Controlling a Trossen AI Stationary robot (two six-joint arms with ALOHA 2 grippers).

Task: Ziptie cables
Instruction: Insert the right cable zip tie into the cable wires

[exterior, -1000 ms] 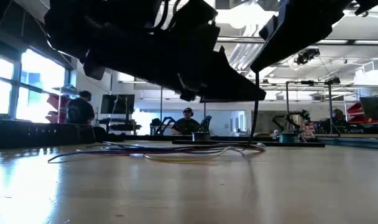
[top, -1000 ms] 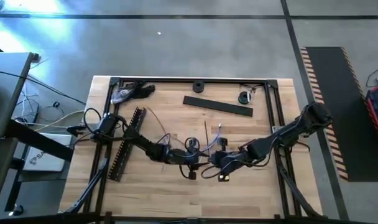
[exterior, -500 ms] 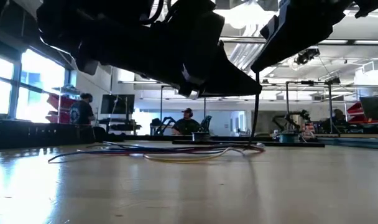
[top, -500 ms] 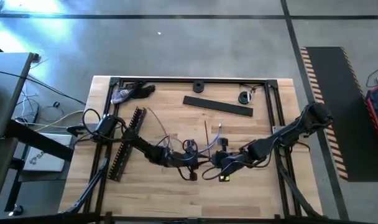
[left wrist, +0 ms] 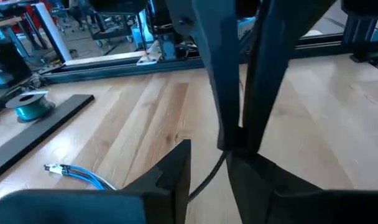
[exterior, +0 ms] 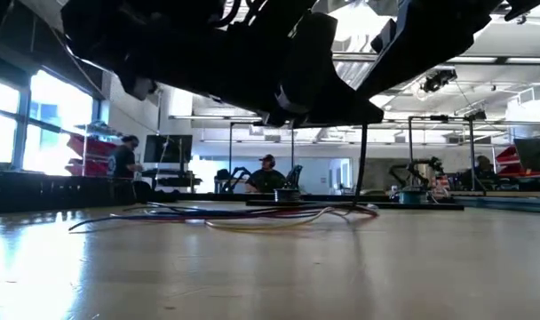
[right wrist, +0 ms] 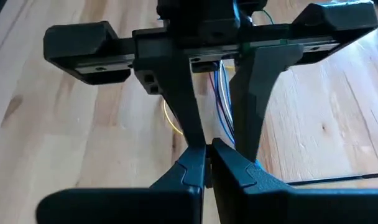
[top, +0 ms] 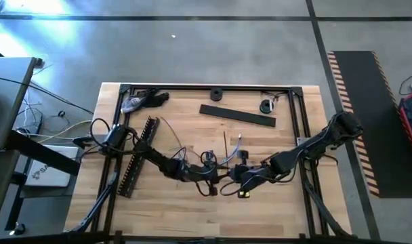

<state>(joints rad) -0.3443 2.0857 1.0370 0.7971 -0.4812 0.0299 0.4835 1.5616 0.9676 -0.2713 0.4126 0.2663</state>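
- The left pincer (top: 218, 177) had been edged toward 3 o'clock over the last second, until it was set tip to tip with the right pincer (top: 232, 177). Its fingers (left wrist: 176, 169) were held spread.
- The right pincer was pressed together on a thin black zip tie (exterior: 364, 169), which hung down to the tabletop (top: 274, 210).
- A handover or threading of the tie was judged to be under way; no loop was yet formed.
- The cables (exterior: 252, 216) lay loose and unbundled on the tabletop, toward 12 o'clock of both pincers.
- Farther toward 12 o'clock, a flat black strip (top: 236, 115) was left untouched.
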